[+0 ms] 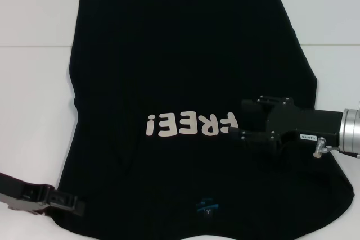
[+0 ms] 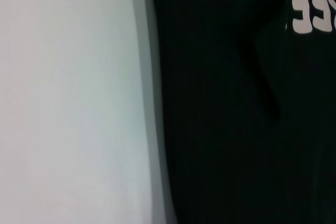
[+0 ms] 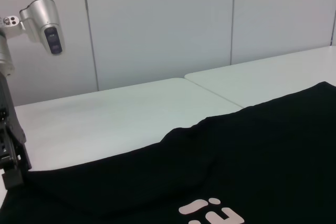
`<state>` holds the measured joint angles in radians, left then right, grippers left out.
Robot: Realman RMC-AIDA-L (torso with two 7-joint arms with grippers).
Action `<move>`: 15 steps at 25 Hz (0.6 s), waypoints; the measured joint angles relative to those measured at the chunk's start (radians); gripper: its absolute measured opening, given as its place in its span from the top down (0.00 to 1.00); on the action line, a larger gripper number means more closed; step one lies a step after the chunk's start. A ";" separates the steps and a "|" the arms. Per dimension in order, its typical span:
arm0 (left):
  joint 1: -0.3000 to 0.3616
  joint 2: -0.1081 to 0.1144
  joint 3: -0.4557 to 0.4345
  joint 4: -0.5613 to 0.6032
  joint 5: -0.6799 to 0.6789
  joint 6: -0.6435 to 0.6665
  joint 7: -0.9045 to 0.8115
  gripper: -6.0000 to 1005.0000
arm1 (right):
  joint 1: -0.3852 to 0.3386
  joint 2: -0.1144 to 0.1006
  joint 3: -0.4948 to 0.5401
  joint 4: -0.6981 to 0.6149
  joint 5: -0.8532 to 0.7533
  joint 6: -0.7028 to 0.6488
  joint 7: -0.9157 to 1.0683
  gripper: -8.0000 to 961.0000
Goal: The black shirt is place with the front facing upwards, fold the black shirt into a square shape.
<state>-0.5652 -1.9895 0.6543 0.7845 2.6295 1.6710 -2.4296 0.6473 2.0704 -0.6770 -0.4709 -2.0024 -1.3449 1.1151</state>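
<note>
The large plain black short-sleeved cloth shirt (image 1: 185,82) lies spread on the white surface (image 1: 34,82), front up, its white "FREE!" lettering (image 1: 191,125) reading upside down from the head camera and the small teal neck label (image 1: 206,205) at the near edge, so the collar points toward the robot. The cloth is mostly flat, with a few shallow creases running down its left half.

The right gripper (image 1: 232,130) reaches in from the right, level over the shirt's chest, its two black fingers lying one above the other in the head view with a modest gap between them; the tips sit at the end of the lettering, and nothing appears to be held. Whether the lower finger touches the cloth cannot be told. The left gripper (image 1: 76,205) sits low at the near left edge of the shirt, right where cloth meets surface (its wrist camera shows that edge, the bare surface beside it and part of the lettering); how its fingers stand there I cannot tell, nor whether they have any cloth.

By my reading, folding has not properly begun: no side is turned over yet, and both arms are placing themselves for a first fold. The next move likely calls for each gripper to pinch a layer of cloth securely, then lift and carry it across without dragging the rest out of shape.
</note>
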 joint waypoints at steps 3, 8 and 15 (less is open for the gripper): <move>-0.002 -0.002 0.003 0.001 0.002 0.007 0.001 0.14 | 0.000 0.002 0.002 -0.002 0.000 0.000 0.000 0.16; -0.002 -0.004 0.009 0.007 0.008 -0.003 0.012 0.17 | -0.003 0.004 0.003 -0.004 0.001 -0.001 0.002 0.16; 0.002 -0.005 0.003 0.008 -0.013 -0.005 0.034 0.40 | -0.008 0.004 0.006 -0.006 0.002 -0.007 0.018 0.16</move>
<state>-0.5628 -1.9940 0.6571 0.7922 2.6163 1.6658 -2.3952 0.6391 2.0746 -0.6715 -0.4771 -2.0001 -1.3517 1.1328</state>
